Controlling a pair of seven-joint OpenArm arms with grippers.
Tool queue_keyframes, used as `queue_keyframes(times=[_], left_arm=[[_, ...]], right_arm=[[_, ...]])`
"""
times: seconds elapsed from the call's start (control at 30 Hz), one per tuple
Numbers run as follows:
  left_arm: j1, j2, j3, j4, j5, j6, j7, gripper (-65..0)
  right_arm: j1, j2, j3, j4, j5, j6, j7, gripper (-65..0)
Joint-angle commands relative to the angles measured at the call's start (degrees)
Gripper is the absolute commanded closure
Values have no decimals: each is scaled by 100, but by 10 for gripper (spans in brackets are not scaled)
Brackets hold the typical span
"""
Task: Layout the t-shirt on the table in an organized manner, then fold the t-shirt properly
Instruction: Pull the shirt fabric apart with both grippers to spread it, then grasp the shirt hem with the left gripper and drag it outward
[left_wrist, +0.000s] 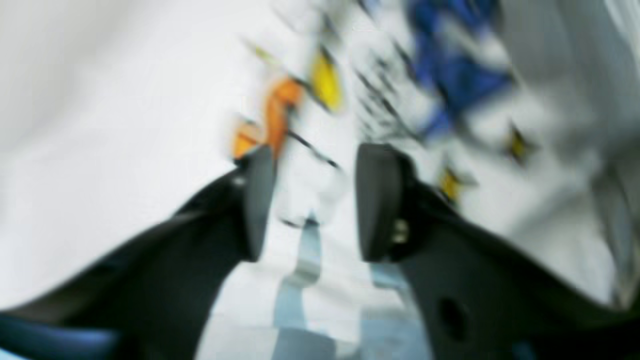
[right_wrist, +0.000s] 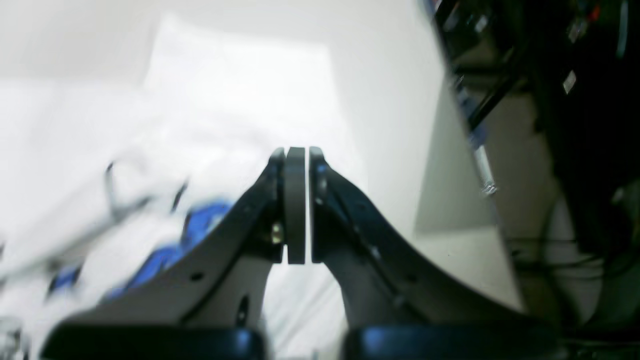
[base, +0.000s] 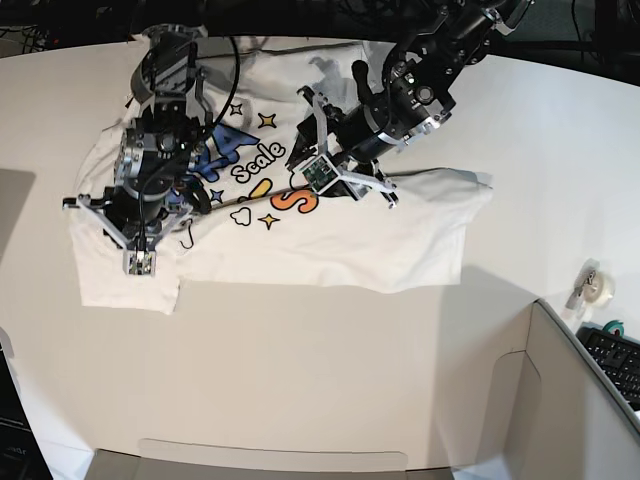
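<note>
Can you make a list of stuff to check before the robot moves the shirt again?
1. Shirt on the table, print facing up: ok.
2. Shirt flat: not ok, wrinkled by the print.
3. Left end effector open, not pinching cloth: ok.
4. Right end effector open: not ok, shut.
5. Right end effector holding cloth: no.
6. Bare table in front for folding: ok.

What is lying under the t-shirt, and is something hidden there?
The t-shirt lies spread on the table, print facing up. Only bare tabletop shows around it. Whatever lies beneath the cloth is covered and cannot be seen.
</note>
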Motion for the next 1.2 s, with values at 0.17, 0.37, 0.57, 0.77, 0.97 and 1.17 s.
queue_keyframes(times=[0.17,0.37,0.57,0.77,0.97,1.17], left_arm=[[-205,15,-660,274,-28,3,-68,-292],[-284,23,-2058,248,-64,249,-59,-293],[-988,375,-3341,-33,-503,258,803,-294],[-1779,516,-4695,-1493,-1918,249,1743,-294],[-2034,384,-5029,-2917,-2384,249,1858,-294],[-2078,358,-5073,-3488,-2587,249,1858,-295]], right_arm=[[-962,-53,2,332,1338,-2,87,0],[-1709,-27,-24,323,2243,-2,87,0],[-2016,457,-350,279,2252,-37,78,0],[-1946,976,-640,-82,2243,-64,-273,0],[-1867,1512,-613,-442,2243,-64,-273,0],[-1867,1670,-622,-477,2243,-64,-282,0]])
